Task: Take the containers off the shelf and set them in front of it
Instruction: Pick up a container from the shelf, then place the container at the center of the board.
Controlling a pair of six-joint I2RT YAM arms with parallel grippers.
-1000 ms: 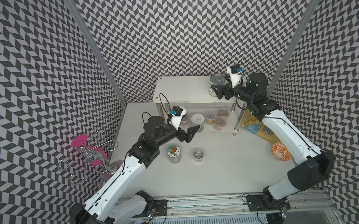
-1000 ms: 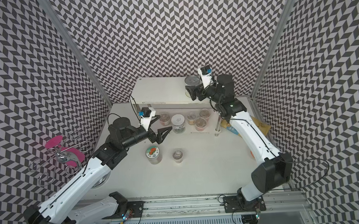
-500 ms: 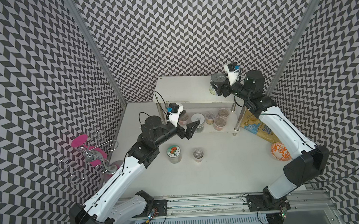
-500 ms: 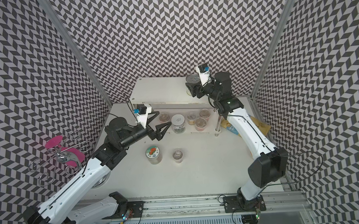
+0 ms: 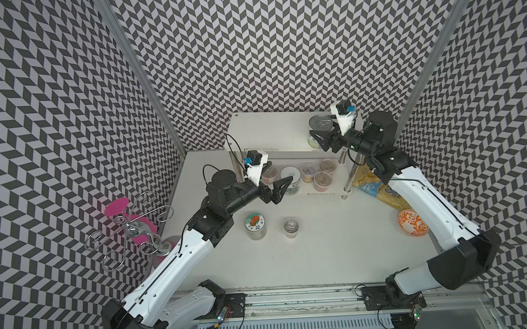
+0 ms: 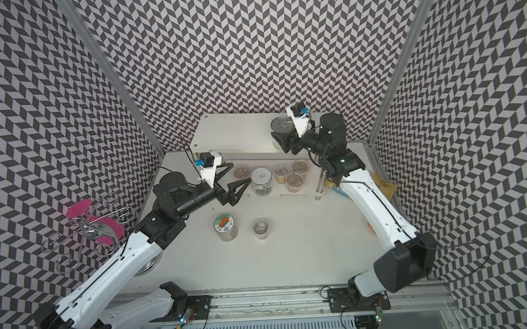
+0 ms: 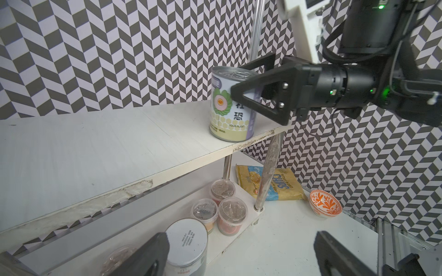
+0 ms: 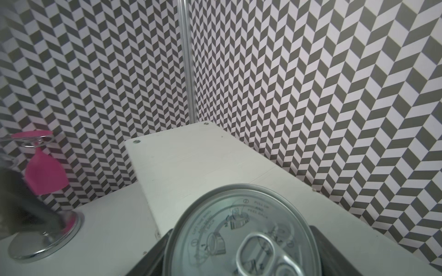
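The right arm reaches level over the shelf's (image 5: 269, 127) top board, right tool (image 5: 316, 136) clamped round the can (image 5: 320, 123) standing near its edge. The left arm stretches out high, left tool (image 6: 240, 172) spread wide, well above and in front of the lower board's jar (image 6: 261, 176).

White shelf (image 5: 263, 131) on table (image 5: 337, 245): tin can (image 5: 318, 126) on top board, cups (image 5: 322, 179) and jar (image 5: 290, 173) on lower.

Black-and-white chevron walls (image 5: 281, 46), grey metal corner posts (image 5: 140, 75), white tabletop (image 5: 338, 254), even light
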